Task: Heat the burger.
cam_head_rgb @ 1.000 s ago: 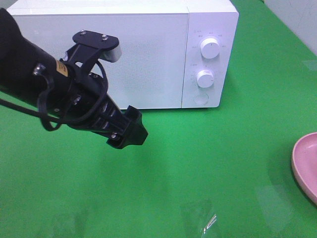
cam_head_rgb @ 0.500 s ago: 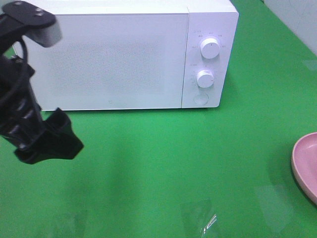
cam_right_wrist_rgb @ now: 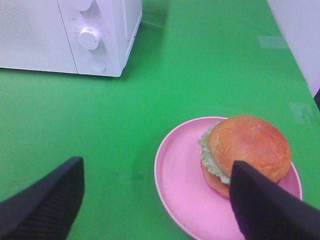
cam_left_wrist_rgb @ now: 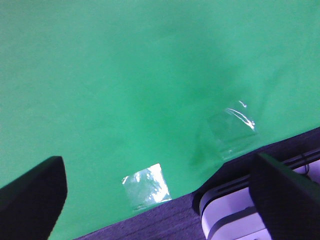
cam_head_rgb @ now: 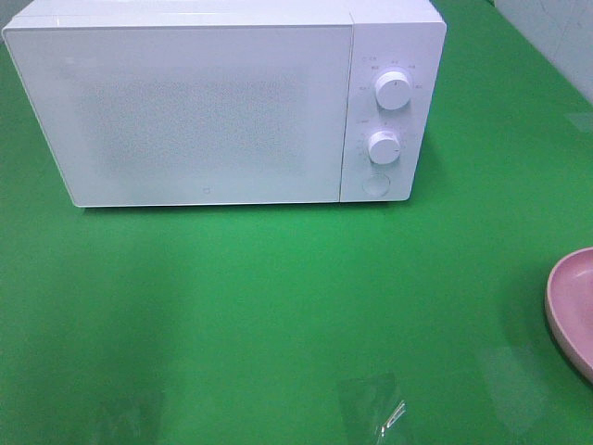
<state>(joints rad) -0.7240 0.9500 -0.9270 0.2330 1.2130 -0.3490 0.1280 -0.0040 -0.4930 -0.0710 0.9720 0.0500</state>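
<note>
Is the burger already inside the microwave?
No, the burger lies on the pink plate on the green table, apart from the microwave.

Bright even light, glare patches on cloth (cam_head_rgb: 278,306)

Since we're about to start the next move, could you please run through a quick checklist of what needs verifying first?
1. Burger on the pink plate, upright and intact: ok.
2. Microwave door open to receive it: not ok, it is shut.
3. Right gripper open and empty: ok, jaws spread wide, nothing between them.
4. Left gripper open and empty: ok, over bare green cloth.
5. Path between plate and microwave free: ok in the high view.
6. Microwave interior empty: cannot tell, door is opaque.
</note>
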